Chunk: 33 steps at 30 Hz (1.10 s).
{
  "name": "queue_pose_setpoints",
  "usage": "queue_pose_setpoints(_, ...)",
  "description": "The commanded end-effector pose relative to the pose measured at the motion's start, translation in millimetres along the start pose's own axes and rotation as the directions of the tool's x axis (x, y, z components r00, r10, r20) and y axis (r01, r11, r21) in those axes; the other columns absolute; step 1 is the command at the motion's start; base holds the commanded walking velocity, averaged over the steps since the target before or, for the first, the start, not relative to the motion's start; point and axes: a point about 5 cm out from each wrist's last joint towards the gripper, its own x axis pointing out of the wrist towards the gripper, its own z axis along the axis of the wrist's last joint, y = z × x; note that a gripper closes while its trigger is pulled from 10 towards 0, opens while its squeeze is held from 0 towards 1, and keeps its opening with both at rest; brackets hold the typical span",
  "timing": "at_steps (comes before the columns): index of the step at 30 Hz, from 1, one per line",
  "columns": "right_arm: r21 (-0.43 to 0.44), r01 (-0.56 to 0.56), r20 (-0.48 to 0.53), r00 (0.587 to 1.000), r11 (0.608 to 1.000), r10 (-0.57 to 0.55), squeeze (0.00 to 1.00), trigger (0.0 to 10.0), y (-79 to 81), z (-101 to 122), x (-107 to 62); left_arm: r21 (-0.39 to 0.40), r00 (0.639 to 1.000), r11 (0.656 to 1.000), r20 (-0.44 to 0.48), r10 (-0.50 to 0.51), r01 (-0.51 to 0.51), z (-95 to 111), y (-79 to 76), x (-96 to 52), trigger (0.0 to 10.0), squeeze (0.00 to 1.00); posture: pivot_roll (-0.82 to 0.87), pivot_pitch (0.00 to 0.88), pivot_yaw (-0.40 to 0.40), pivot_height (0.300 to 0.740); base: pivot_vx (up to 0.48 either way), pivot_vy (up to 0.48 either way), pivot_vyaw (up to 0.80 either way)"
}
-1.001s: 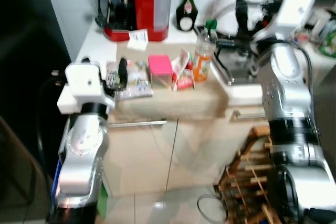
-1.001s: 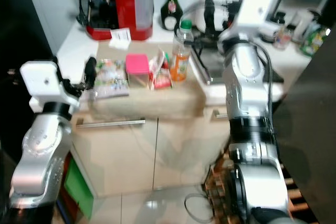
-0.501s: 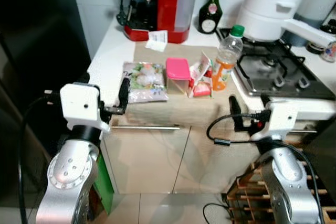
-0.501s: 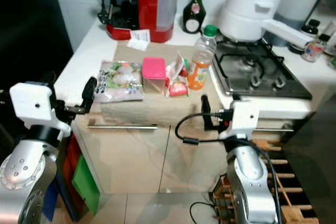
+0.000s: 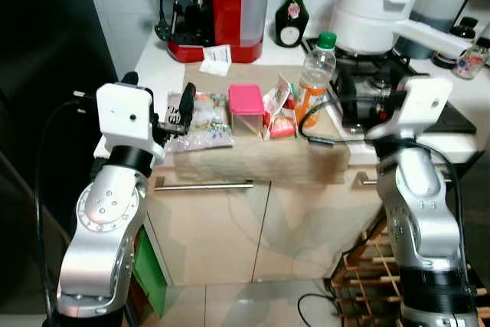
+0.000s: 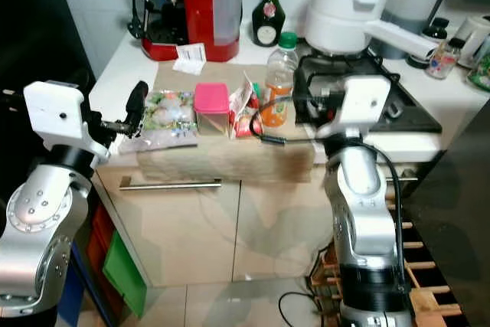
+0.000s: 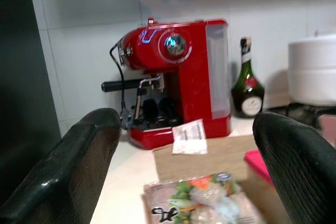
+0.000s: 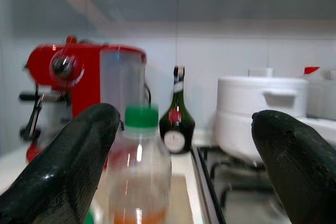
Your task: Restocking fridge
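Our right gripper (image 8: 178, 166) has lowered, still well above the surface (image 5: 253, 160), jaws wide and empty, facing the orange bottle (image 5: 314, 78). Left gripper (image 7: 184, 171) gapes empty by the vegetable bag (image 5: 200, 112). Beyond: pink box (image 5: 246, 105), red coffee machine (image 5: 218, 5), white pot (image 5: 375, 5).

Even, soft indoor light is falling across both head views, while their left side is sinking into deep shadow. The wrist views are looking hazy, their near foreground blurring.
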Motion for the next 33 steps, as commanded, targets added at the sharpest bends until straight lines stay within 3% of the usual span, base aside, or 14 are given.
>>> queue_pose_setpoints(1,0.036,0.030,-0.014,0.999,0.999,-0.030,0.00,10.0,-3.1,0,9.7,0.002,1.000,1.000,0.005,-0.010,0.010,2,2.4,2.9,10.0,0.00,-0.04,0.000,0.011,0.740,0.000,0.000,0.00)
queue_pose_setpoints(11,0.079,0.021,0.044,0.999,0.997,-0.024,0.00,10.0,2.1,19,42.5,0.004,1.000,1.000,0.017,-0.021,0.021,5,4.8,6.4,10.0,0.00,-0.02,0.000,0.018,0.740,0.000,0.000,0.00)
queue_pose_setpoints(13,0.154,0.011,-0.005,1.000,0.988,-0.011,0.00,10.0,6.2,16,50.9,0.003,0.999,0.999,0.019,-0.033,0.033,6,3.3,6.4,10.0,0.00,-0.02,0.000,0.018,0.740,0.000,0.000,0.00)
queue_pose_setpoints(16,0.181,0.019,-0.065,0.998,0.983,-0.007,0.00,10.0,6.0,12,57.1,0.000,0.999,0.999,0.016,-0.044,0.044,6,1.3,6.0,10.0,0.00,-0.02,0.000,0.014,0.740,0.000,0.000,0.00)
queue_pose_setpoints(23,0.128,0.042,-0.167,0.986,0.991,-0.020,0.00,10.0,-2.1,5,67.0,-0.019,0.999,0.999,0.006,-0.051,0.051,3,-2.1,4.9,10.0,0.00,-0.03,0.000,0.006,0.740,0.000,0.000,0.00)
queue_pose_setpoints(25,0.067,0.055,-0.238,0.970,0.996,-0.037,0.00,10.0,-7.8,0,70.6,-0.029,0.999,0.998,0.006,-0.050,0.050,2,-4.0,5.6,10.0,0.00,-0.03,0.000,0.001,0.740,0.000,0.000,0.00)
queue_pose_setpoints(33,0.082,0.058,-0.324,0.946,0.995,-0.029,0.00,10.0,-7.7,-10,74.5,-0.033,0.999,0.998,0.004,-0.045,0.045,1,-3.7,6.9,10.0,0.00,-0.04,0.000,-0.008,0.740,0.000,0.000,0.00)
